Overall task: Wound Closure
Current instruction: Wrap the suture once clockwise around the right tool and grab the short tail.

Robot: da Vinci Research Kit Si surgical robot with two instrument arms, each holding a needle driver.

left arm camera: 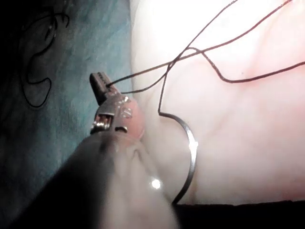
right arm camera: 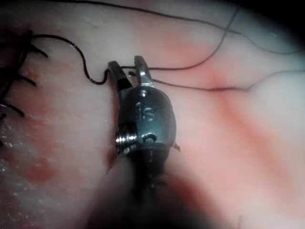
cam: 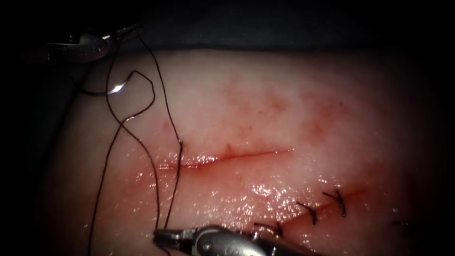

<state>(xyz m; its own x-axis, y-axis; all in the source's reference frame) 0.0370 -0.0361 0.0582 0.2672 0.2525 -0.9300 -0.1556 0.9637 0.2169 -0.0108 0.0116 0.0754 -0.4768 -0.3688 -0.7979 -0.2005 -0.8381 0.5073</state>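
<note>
Tissue (cam: pixel 284 114) in the endoscope view carried the cut (cam: pixel 227 156), with thread (cam: pixel 179 161) through its left end and the needle (cam: pixel 116 89) lying free up left. The left tool (cam: pixel 127 31) was clamped on thread; the right tool (cam: pixel 159 237) met the strands, partly cut off. In the left wrist view, the left tool (left arm camera: pixel 99 82) gripped thread (left arm camera: pixel 143 76) beside the needle (left arm camera: pixel 190 152). In the right wrist view, the right tool (right arm camera: pixel 127 67) stood slightly apart around thread (right arm camera: pixel 190 67).
</note>
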